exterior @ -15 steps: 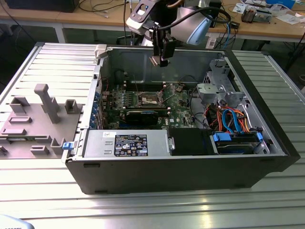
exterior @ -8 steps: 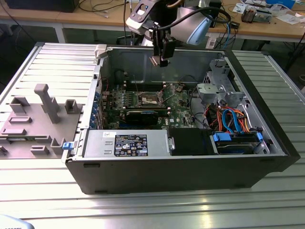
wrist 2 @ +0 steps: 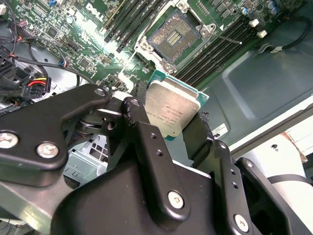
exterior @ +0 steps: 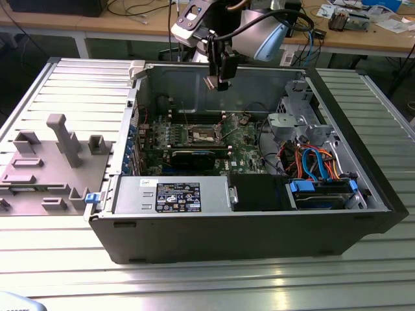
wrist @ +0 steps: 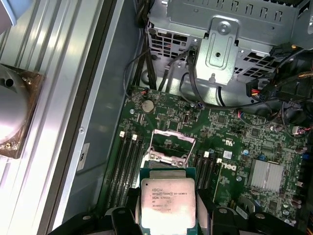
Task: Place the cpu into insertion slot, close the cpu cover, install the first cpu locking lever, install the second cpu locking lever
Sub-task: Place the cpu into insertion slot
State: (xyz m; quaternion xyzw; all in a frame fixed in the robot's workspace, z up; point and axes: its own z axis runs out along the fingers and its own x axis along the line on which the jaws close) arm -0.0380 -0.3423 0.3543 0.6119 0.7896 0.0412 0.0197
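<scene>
- The black two-fingered hand (exterior: 218,80) (wrist 2: 172,108) (wrist: 167,216) was closed on the small flat square cpu with a pale silvery-grey metal top (wrist 2: 171,111) (wrist: 167,203), one finger against each of two opposite edges, as both wrist views showed.
- In the exterior view the hand hung above the open dark grey computer case (exterior: 259,240), near the case's back wall and clear of the green motherboard (exterior: 241,140) (wrist: 234,147).
- The cpu was held in the air over the board, apart from the small square insertion slot with a dark centre and silvery metal rim (exterior: 202,135) (wrist 2: 173,35) (wrist: 168,144).
- The slot's dark middle lay uncovered, and nothing sat in it.
- Long black memory slots (wrist: 128,161) ran along both sides of the insertion slot.
- A silver finned heatsink (wrist: 266,175) sat elsewhere on the board.
- The case lay on its side on a ribbed metal table (exterior: 194,285).
- A silver power supply box with a black label (exterior: 175,194) filled the case's near corner.
- A grey fixture plate with upright blocks (exterior: 45,165) lay on the table at the exterior view's left.
</scene>
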